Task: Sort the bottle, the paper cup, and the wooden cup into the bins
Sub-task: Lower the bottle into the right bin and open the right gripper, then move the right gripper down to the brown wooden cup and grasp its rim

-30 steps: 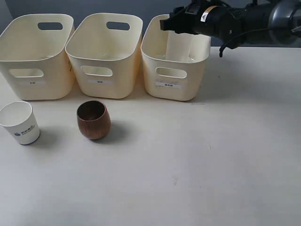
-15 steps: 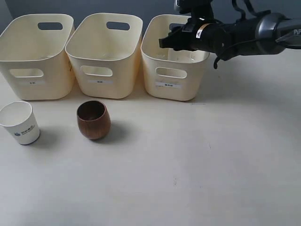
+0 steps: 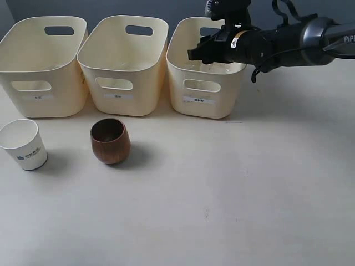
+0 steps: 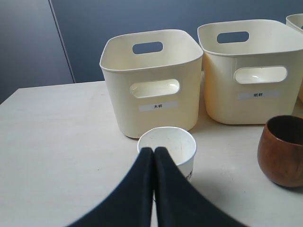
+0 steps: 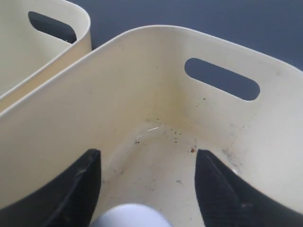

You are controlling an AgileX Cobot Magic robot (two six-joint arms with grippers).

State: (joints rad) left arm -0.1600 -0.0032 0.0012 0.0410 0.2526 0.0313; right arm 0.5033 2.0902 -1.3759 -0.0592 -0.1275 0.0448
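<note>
The white paper cup stands at the table's front left, with the brown wooden cup to its right. In the left wrist view my left gripper is shut and empty, its tips well away from the paper cup, only overlapping it in the view; the wooden cup stands beside it. My right gripper hangs over the right bin. In the right wrist view that gripper is open inside the bin. The bottle's white cap shows low between the fingers; its clear body is hidden.
Three cream bins line the back of the table: left bin, middle bin and the right one. The left wrist view shows the left bin and the middle bin behind the cups. The right arm stretches in from the right.
One second ago the bottle stood upright in the right gripper over the right bin. It has now dropped out of the exterior view, and the right arm sits lower over the bin. The cups are unmoved.
</note>
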